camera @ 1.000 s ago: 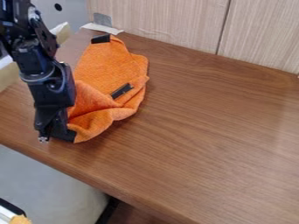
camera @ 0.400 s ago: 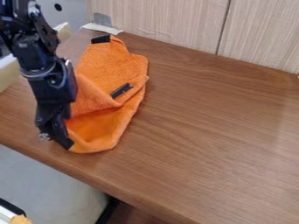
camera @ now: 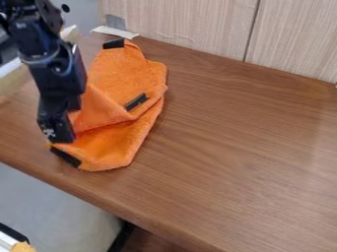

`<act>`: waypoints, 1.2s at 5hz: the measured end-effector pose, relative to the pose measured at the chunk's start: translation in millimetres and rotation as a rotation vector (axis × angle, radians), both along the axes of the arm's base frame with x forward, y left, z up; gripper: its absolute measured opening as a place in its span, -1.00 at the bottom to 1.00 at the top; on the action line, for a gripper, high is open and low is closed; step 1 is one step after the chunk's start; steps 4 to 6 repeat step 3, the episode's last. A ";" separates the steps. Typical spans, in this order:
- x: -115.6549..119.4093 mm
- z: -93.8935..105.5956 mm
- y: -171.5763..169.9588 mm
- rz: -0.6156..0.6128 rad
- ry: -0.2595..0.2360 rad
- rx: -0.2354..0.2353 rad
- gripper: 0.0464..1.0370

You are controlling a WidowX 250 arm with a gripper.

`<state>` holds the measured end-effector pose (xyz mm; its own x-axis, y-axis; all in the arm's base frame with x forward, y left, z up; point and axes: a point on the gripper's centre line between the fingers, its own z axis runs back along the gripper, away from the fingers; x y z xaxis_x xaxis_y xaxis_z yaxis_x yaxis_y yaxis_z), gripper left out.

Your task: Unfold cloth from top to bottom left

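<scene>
The orange cloth (camera: pixel 121 142) lies on the left part of the wooden table, with a fold running across its middle. Black patches mark its top corner, its right side and its lower left corner. Over the cloth's left edge hangs the black gripper (camera: pixel 58 139), just above the lower left black patch. Part of the cloth's left side is hidden behind the gripper and arm. Whether the gripper touches the cloth I cannot tell.
The wooden table (camera: pixel 237 147) extends to the right of the cloth. Its front edge slopes down from left to right. A light wood panel (camera: pixel 184 24) stands along the back, and pale tape (camera: pixel 115 32) lies at the top left corner.
The cloth's lower part has spread down and left, and its lower left black patch has shifted left. The gripper moved up, away from that patch.
</scene>
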<state>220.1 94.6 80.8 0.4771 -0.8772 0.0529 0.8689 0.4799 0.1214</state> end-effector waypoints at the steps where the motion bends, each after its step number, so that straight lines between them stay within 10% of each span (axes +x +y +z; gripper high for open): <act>1: 8.1 25.4 -4.3 -0.012 -0.040 -0.015 0.93; 3: 14.4 61.8 -9.8 -0.050 -0.068 -0.049 0.93; 6: 14.4 61.8 -9.8 -0.050 -0.068 -0.049 0.93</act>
